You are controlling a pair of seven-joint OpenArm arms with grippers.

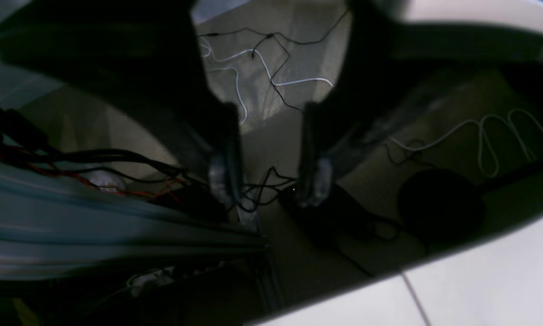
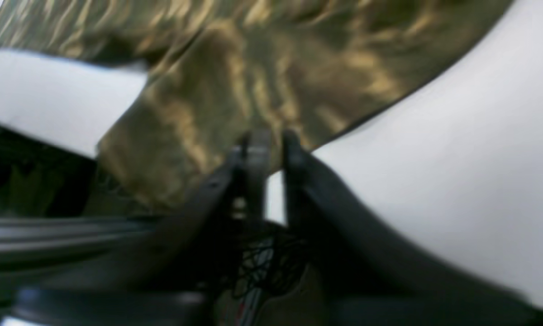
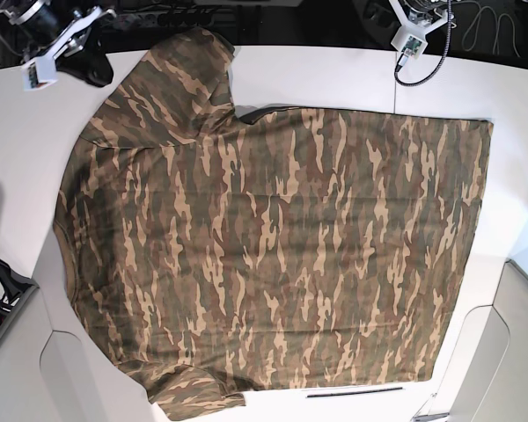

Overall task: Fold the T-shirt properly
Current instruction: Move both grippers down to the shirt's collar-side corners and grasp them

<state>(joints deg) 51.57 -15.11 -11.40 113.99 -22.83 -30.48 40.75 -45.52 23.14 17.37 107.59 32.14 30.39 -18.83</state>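
A large short-sleeved T-shirt in brown, tan and olive-green camouflage cloth (image 3: 273, 255) lies spread flat over a white table (image 3: 18, 158), covering most of it. One sleeve reaches toward 11 o'clock in the base view, the other lies at about 7 o'clock, and the hem runs along the 3 o'clock side.

The left gripper (image 1: 269, 181), at 1 o'clock in the base view, hangs past the table edge above a floor strewn with black and white cables (image 1: 271, 68). Its two dark fingers (image 1: 226, 176) stand clearly apart with nothing between them.

The right gripper (image 2: 271, 140), at 11 o'clock in the base view, sits at the shirt's edge beside that upper sleeve. Its fingers are parted by a narrow gap; no cloth lies between them.
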